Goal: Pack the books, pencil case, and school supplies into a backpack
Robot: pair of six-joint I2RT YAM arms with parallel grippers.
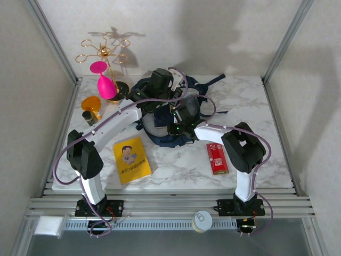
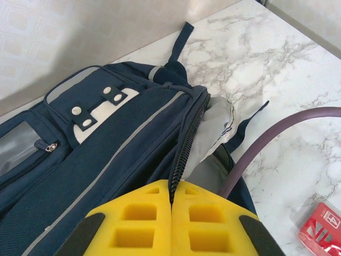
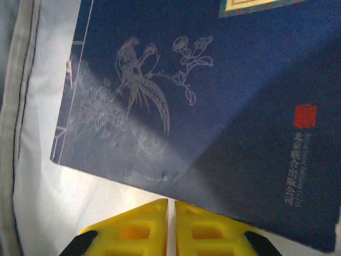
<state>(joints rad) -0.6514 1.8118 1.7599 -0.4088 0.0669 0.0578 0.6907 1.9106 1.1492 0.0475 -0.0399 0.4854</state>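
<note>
The left pincer [image 2: 171, 213] is fully closed on the zip edge of the backpack [image 2: 106, 149], which lies on the far middle of the tabletop [image 1: 176, 173], and it holds the mouth up. The right pincer [image 3: 170, 205] is inside that mouth, its jaws drawn together with only a hairline between them and nothing visibly caught there. Its tips sit right at the near edge of the navy book [image 3: 213, 96], which lies flat on the pale grey lining [image 3: 48, 213] inside the bag. That book looks packed, or within a nudge of it. Two task things lie out on the tabletop. The yellow book [image 1: 132, 160] is near and to the left, below the left forearm. The red pack [image 1: 217, 158] is near and to the right, just beside the right arm's elbow. With the left arm occupied at the opening, the right arm is probably the free one, and the red pack is the closer thing for it. The pack lies back towards the near edge and slightly right of the right pincer, flat, with its long axis running near to far. A reach for it would mean pulling out of the bag first and closing across its short width.
</note>
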